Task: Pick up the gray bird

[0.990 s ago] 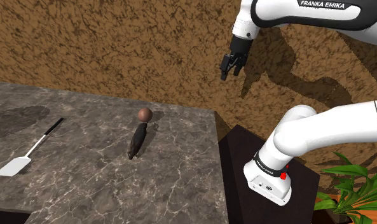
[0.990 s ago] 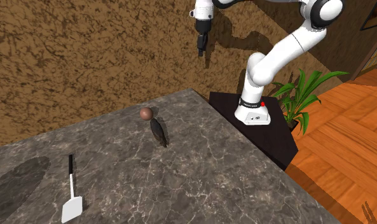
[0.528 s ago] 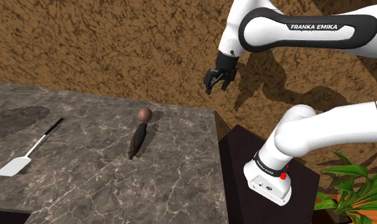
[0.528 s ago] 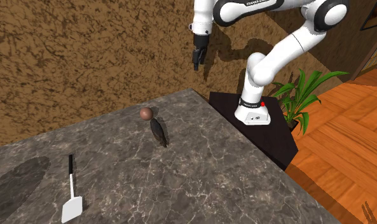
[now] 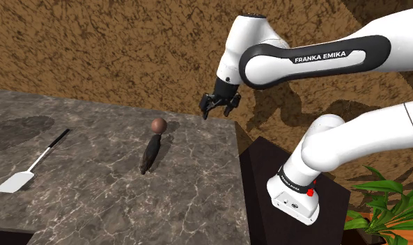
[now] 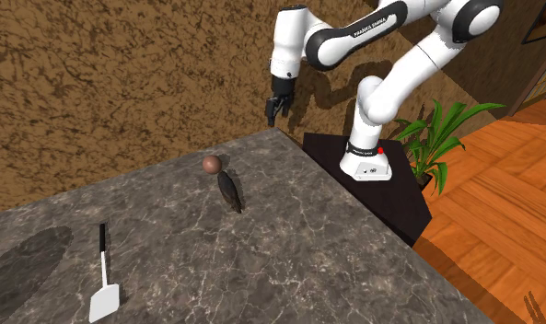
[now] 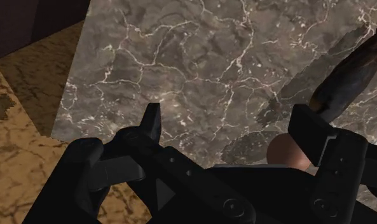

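Bird was lying flat on the marble tabletop, a dark skinny thing. It sat toward the far edge by the wall, with one end right next to a small brown ball. We spotted the gripper hovering in the air over the far corner on the stand side, well apart from the bird. Its fingers were spread wide with nothing between them. From the wrist view we could see the bird and ball just past one finger. A white spatula lay way over by the opposite edge.
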